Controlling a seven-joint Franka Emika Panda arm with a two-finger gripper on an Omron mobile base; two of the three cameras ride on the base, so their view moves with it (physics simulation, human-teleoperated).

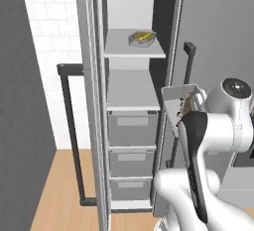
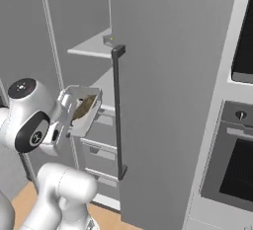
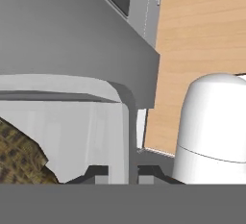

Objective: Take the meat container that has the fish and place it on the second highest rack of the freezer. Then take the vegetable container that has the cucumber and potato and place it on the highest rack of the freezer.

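Observation:
My gripper (image 3: 123, 172) is shut on the rim of the meat container (image 1: 172, 95) (image 2: 70, 97), a pale tray held roughly upright. The dark olive-brown fish (image 2: 84, 106) (image 3: 19, 155) lies inside it. The tray hangs just right of the open freezer (image 1: 96, 101), level with the second highest rack (image 1: 130, 93), which is bare. On the highest rack (image 1: 121, 49) sits the vegetable container (image 1: 142, 38) with yellowish and greenish pieces. In the base views my fingers are hidden behind the tray and wrist.
The freezer's right door (image 2: 168, 100) with its black bar handle (image 2: 117, 110) stands close beside the tray. Grey drawers (image 1: 131, 128) fill the freezer below the racks. An oven (image 2: 237, 170) is at the right. A second black handle (image 1: 69, 126) is at the left.

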